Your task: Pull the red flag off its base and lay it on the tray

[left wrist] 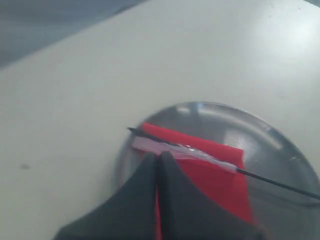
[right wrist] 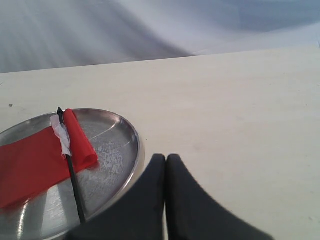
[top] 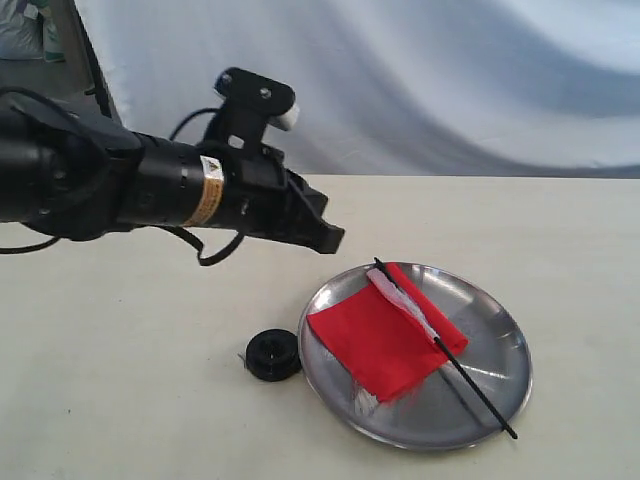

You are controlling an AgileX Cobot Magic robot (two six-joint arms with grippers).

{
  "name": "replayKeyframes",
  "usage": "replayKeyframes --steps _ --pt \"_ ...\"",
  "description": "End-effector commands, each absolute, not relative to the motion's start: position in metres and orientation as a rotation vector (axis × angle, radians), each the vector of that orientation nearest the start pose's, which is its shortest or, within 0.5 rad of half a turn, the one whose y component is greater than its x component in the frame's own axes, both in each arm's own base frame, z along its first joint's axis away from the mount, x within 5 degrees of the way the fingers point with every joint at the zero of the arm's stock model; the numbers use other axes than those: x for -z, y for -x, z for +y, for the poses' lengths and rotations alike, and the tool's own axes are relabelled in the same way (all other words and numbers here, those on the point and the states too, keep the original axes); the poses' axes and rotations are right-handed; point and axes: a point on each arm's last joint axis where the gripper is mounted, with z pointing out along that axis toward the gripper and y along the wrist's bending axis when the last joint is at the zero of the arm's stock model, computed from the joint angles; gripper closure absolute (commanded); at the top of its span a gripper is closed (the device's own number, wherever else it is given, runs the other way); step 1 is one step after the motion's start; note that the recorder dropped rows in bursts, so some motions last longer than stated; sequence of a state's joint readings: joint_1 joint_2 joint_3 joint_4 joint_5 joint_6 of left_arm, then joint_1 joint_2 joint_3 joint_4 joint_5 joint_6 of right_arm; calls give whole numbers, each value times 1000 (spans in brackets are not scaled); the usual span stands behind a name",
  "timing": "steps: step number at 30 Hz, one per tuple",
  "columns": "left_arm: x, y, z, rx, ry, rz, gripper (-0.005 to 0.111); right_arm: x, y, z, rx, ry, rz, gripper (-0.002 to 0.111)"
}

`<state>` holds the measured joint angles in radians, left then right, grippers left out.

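The red flag (top: pixel 385 338) lies flat on the steel tray (top: pixel 500 350), its black pole running across the plate with the end past the near rim. The black base (top: pixel 272 354) sits on the table just left of the tray, with nothing in its hole. My left gripper (top: pixel 335 238) hangs shut and empty above the tray's left rim. In the left wrist view the shut gripper (left wrist: pixel 159 156) is over the flag (left wrist: pixel 212 167) and tray (left wrist: pixel 280 145). In the right wrist view my right gripper (right wrist: pixel 165 159) is shut and empty beside the tray (right wrist: pixel 122 145) holding the flag (right wrist: pixel 35 160).
A pale cloth backdrop (top: pixel 450 80) rises behind the cream table (top: pixel 120 400). The left arm's black body (top: pixel 120 185) stretches in from the left above the table.
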<state>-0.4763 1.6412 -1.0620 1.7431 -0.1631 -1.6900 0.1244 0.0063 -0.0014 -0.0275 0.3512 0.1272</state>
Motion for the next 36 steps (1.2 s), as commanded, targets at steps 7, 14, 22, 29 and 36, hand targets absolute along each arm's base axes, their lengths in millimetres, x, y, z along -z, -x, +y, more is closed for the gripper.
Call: replayKeyframes --steps 7,14,22,29,36 --pt "-287 -255 -124 -84 -892 1769 107 -182 -53 5 -141 19 1831 109" --pt "-269 -214 -86 -421 -1025 1710 107 -182 -53 5 -141 19 1831 109" --pt "-264 -186 -69 -260 -742 1847 107 -182 -53 5 -141 19 1831 109" --pt "-254 -176 -70 266 -28 2152 107 -182 -53 5 -141 19 1831 109" --pt "-238 -161 -75 564 555 2374 107 -182 -53 5 -141 19 1831 109"
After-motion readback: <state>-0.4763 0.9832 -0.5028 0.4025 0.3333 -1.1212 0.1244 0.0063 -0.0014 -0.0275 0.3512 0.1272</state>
